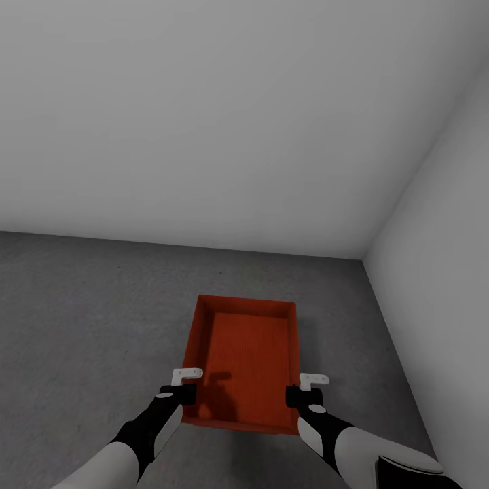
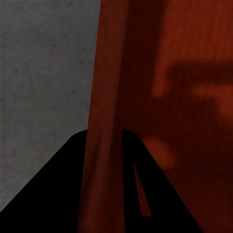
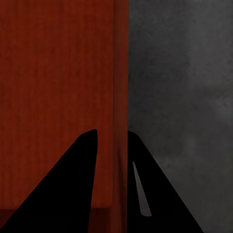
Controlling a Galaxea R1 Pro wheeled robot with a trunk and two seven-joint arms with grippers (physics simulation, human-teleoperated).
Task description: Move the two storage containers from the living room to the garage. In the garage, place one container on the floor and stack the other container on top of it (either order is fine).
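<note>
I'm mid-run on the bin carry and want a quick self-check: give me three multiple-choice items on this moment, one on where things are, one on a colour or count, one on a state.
1. Where does each tool meet the storage container?
A. Both on the far wall
B. One on each long side wall, near the robot's end
C. Both under the bottom

2. How many orange-red containers are in the head view?
A. One
B. Two
C. Three

3. How are the tools set?
A. Both open, clear of the bin
B. Left shut, right open
C. Each shut on a side wall

Answers:
1 B: the left tool sits at the left wall, the right tool at the right wall.
2 A: a single bin over the grey floor.
3 C: each wrist view shows fingers on both sides of a thin wall.
</note>
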